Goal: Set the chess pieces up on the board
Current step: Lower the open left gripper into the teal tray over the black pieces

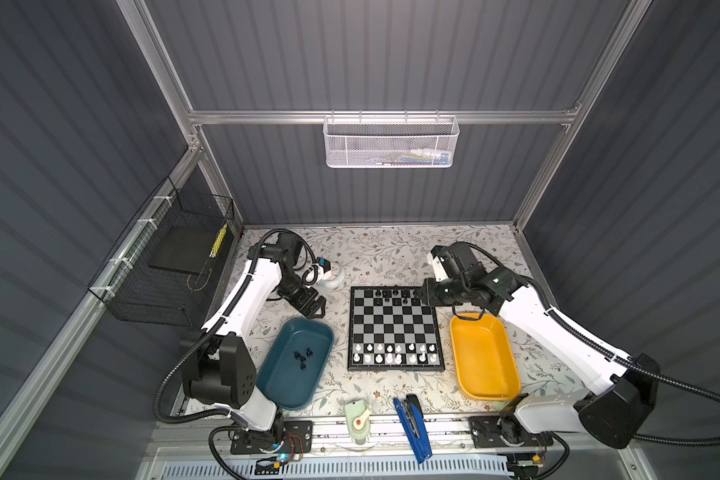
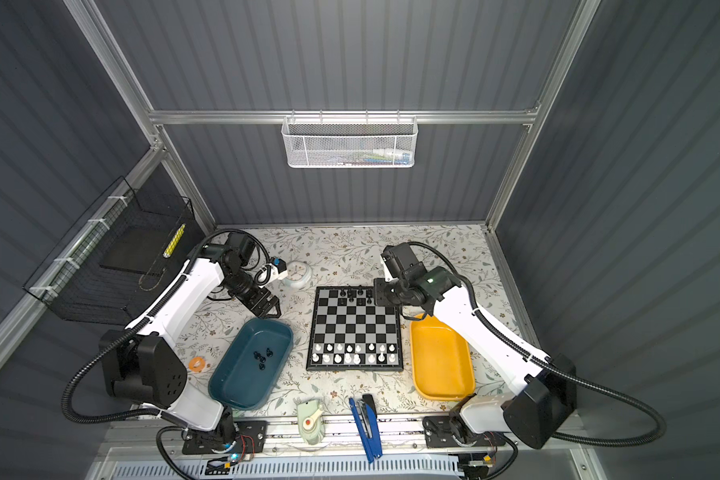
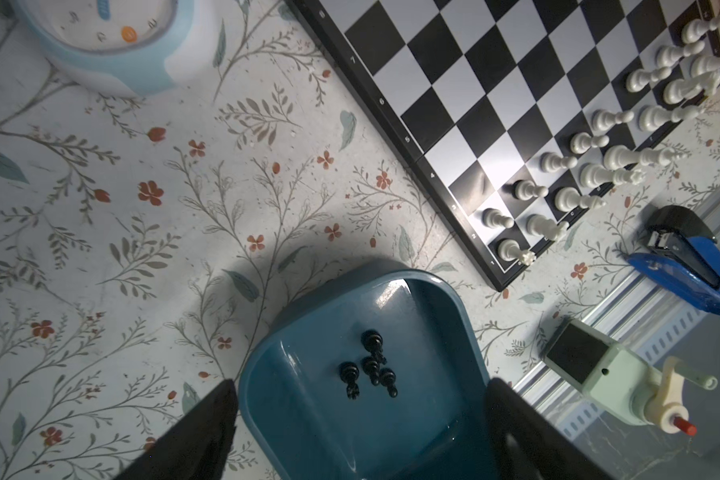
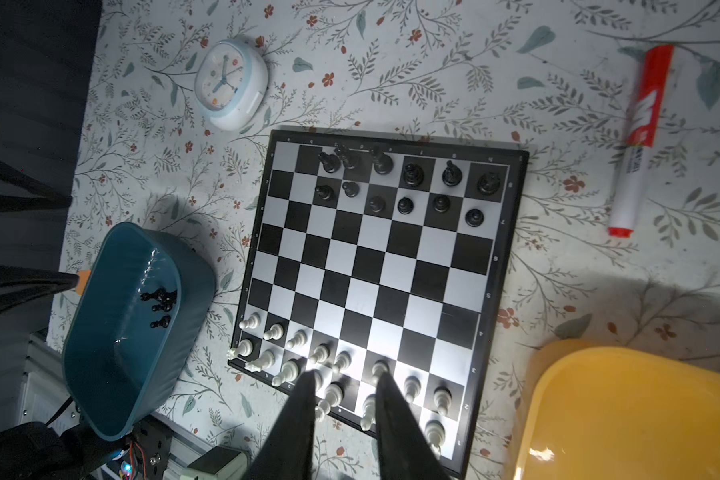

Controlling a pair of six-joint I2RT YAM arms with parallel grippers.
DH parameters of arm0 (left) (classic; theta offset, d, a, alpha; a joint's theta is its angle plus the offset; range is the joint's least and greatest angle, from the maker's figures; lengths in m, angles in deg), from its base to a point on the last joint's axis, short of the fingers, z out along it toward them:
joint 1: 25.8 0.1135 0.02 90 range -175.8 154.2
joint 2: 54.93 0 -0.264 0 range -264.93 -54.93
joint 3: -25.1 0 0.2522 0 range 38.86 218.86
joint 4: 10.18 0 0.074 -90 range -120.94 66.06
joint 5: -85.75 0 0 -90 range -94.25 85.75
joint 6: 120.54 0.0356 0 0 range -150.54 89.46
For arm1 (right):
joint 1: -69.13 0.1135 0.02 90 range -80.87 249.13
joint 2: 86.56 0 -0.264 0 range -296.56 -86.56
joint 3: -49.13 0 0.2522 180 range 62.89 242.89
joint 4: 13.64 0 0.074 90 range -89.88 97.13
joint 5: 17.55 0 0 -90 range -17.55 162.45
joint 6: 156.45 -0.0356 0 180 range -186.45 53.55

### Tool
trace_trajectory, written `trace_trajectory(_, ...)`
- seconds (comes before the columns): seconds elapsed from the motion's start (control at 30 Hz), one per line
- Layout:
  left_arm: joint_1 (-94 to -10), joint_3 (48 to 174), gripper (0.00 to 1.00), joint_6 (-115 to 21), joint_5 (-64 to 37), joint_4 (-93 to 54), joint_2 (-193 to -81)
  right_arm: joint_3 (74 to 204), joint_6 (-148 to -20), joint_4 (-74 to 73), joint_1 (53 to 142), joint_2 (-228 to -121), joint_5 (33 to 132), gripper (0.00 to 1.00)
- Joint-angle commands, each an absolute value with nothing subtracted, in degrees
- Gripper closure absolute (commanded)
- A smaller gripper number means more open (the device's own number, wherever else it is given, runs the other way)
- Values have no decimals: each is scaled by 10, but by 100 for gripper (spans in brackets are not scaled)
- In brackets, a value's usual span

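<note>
**As Both Grippers Hang Clear, the Board Stands Partly Set**

Where the table (image 1: 391, 249) meets its front rail, a blue stapler (image 1: 412, 428) and a pale green pencil sharpener (image 1: 358, 422) lie side by side. Beyond them, three items sit in a row: a teal tray (image 1: 283, 386) on the left, the board (image 1: 393, 328) in the middle, and a yellow tray (image 1: 483, 357) on the right. Each tray is near the board and apart from it.

Four black pieces (image 3: 368, 370) lie close together on the teal tray's floor. White pieces (image 1: 393, 353) stand upright in the board's two nearest rows. More black pieces (image 4: 408, 187) stand in the two farthest rows, toward the yellow tray's side.

The left gripper (image 1: 313, 309) hangs above the table just past the teal tray's far end, jaws spread wide with nothing between them. The right gripper (image 1: 420, 293) hangs over the board's far right corner. Its fingers (image 4: 304, 399) are parted by a narrow gap and grip nothing.

Farthest back, a clock (image 1: 333, 276) lies off the board's far left corner. A red-and-white marker (image 4: 641, 137) lies off its far right corner.
</note>
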State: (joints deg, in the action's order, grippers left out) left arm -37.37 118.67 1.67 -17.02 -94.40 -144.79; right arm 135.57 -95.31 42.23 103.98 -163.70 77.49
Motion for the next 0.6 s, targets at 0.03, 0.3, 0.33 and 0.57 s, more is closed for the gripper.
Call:
trace_trajectory(0.03, -374, 1135, 7, 24, -176, -979, -1408, 1349, -933, 394, 1039, -1625, 803, 69)
trace_trajectory(0.3, -374, 1077, 11, -55, -117, -922, -1374, 1313, -959, 335, 1039, -1612, 785, 70)
trace_trajectory(0.33, -374, 1069, 11, -61, -111, -916, -1369, 1310, -961, 333, 1039, -1614, 785, 70)
trace_trajectory(0.57, -374, 1029, 14, -68, -85, -882, -1359, 1303, -962, 328, 1040, -1625, 783, 70)
